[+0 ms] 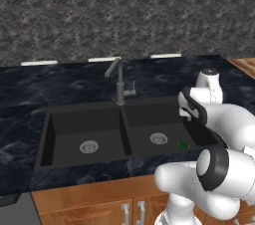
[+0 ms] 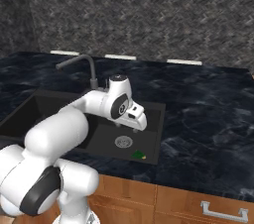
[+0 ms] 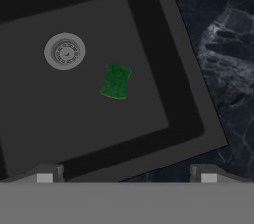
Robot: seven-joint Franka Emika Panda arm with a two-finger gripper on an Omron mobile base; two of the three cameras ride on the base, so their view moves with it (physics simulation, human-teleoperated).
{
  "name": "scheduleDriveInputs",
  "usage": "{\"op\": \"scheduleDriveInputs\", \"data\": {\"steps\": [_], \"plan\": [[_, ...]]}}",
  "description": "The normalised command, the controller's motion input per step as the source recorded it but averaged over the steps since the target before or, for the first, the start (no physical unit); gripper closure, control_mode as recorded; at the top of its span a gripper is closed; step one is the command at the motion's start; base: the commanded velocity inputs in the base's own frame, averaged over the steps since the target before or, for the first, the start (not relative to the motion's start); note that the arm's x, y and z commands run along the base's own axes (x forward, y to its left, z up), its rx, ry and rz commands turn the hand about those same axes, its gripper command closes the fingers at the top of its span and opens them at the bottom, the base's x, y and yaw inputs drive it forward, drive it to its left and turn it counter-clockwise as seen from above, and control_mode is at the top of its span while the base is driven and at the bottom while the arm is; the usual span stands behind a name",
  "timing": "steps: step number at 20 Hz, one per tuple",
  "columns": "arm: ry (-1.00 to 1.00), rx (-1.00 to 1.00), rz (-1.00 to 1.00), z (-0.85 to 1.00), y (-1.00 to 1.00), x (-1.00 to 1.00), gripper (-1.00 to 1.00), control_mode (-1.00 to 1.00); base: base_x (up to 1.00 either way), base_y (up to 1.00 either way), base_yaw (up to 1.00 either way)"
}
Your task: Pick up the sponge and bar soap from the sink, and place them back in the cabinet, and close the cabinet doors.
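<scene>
The sponge [image 3: 116,81], dark green on top, lies flat on the floor of the right basin of the black sink [image 3: 184,100], close to the basin's front right corner. It also shows as a small green patch [image 1: 183,145] [image 2: 139,155] in both base views. My gripper [image 3: 126,177] hangs above that basin, pointing down, and the sponge is below it and a little ahead. Its jaws are open with nothing between them. In the right base view the hand [image 2: 137,117] hovers over the basin. The bar soap is out of view.
A round metal drain [image 3: 64,51] sits left of the sponge. The curved grey faucet [image 1: 119,82] rises behind the divider between the basins. Dark marble counter [image 2: 208,114] surrounds the sink. Wooden lower cabinet doors and drawers [image 2: 198,198] run under it. A patterned grey wall stands behind.
</scene>
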Motion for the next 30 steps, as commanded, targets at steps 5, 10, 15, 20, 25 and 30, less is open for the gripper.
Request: {"op": "scheduleDriveInputs", "data": {"steps": [5,10,15,20,25,30], "plan": [[0.0,0.0,0.0,-0.11,0.0,0.14,-1.0,-1.0,0.0,0.0,0.0],[0.0,0.0,0.0,0.0,0.0,0.21,-1.0,-1.0,0.0,0.0,0.0],[0.0,0.0,0.0,0.0,0.0,0.23,-1.0,-1.0,0.0,0.0,0.0],[0.0,0.0,0.0,0.0,0.0,0.21,-1.0,-1.0,0.0,0.0,0.0],[0.0,0.0,0.0,0.0,0.0,0.2,-1.0,-1.0,0.0,0.0,0.0],[0.0,0.0,0.0,0.0,0.0,0.23,-1.0,-1.0,0.0,0.0,0.0]]}}
